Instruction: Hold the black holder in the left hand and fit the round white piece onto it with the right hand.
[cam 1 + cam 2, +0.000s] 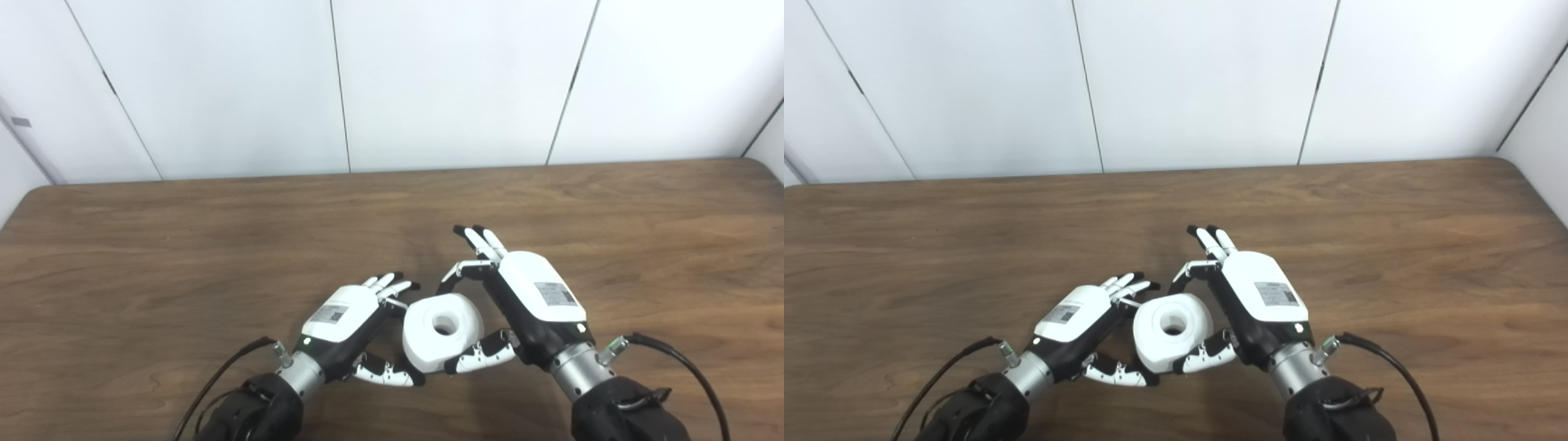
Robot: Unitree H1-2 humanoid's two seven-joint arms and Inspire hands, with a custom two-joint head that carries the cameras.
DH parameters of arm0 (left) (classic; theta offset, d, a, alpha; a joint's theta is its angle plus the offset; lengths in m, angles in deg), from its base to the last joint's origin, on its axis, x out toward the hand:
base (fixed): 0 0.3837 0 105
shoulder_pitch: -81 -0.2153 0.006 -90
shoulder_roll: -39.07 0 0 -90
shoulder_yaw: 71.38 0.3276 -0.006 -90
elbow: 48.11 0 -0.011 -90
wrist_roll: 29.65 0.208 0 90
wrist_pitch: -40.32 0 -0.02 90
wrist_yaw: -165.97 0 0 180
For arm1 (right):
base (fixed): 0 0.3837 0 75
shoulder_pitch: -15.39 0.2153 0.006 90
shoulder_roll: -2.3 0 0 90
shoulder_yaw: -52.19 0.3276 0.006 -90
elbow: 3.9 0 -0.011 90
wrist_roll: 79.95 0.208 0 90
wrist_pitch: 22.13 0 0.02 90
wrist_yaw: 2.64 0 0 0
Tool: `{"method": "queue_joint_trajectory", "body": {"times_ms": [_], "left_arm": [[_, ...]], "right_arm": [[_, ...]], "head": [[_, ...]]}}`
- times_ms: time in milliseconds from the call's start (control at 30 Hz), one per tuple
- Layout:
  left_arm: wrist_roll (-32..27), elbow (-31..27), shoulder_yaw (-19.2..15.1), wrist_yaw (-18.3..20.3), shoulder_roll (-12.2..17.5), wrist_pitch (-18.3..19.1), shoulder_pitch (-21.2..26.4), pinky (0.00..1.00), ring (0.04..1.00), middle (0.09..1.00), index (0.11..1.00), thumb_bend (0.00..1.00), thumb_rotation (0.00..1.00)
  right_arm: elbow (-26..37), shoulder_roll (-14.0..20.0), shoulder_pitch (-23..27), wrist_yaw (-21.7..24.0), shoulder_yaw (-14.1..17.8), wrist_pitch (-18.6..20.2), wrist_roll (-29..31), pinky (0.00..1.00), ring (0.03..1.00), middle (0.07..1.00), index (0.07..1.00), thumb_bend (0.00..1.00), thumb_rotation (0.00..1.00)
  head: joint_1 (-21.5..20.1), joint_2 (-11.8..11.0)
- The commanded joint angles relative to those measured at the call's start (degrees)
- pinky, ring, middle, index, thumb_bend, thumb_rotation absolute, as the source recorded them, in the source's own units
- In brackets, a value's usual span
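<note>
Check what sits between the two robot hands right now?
The round white piece sits between the left robot hand and right robot hand, fingers of both around it. Both eye views show this; no black holder is visible.

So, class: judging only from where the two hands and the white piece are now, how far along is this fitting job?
Done: the round white piece is gripped by the right hand, thumb beneath, fingers behind. In hand: the left hand is at the piece's left side; whether it touches is unclear. The black holder cannot be seen, perhaps hidden behind the piece. Left: confirming the piece is seated cannot be judged from these views.
</note>
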Motion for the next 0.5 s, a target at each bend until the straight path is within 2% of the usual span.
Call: {"method": "queue_joint_trajectory", "body": {"times_ms": [0,67,133,467], "left_arm": [[0.30,-0.47,0.39,-0.65,-0.42,-0.96,1.03,1.00,1.000,0.939,0.482,0.52,0.05],[0.42,-0.58,0.44,-0.59,-0.40,-0.94,1.04,1.00,1.000,0.939,0.482,0.52,0.05],[0.50,-0.58,0.45,-0.71,-0.39,-1.00,1.06,1.00,1.000,0.937,0.482,0.52,0.05],[0.39,-0.21,0.41,-1.09,-0.37,-1.37,1.03,1.00,1.000,0.934,0.481,0.52,0.05]], "right_arm": [[0.18,0.33,-0.02,2.10,-0.60,0.34,0.50,0.81,1.000,0.984,0.620,0.75,0.27],[0.25,0.35,0.03,2.23,-0.54,0.61,0.64,0.81,1.000,0.988,0.683,0.84,0.32],[0.27,0.35,0.13,2.44,-0.51,0.82,0.65,0.81,1.000,0.988,0.702,0.87,0.34],[0.68,0.20,0.38,3.69,-0.38,1.39,0.36,0.82,1.000,0.993,0.721,0.92,0.35]], "head": [[0.00,0.00],[0.00,0.00],[-0.01,-0.08],[0.02,-0.14]]}}
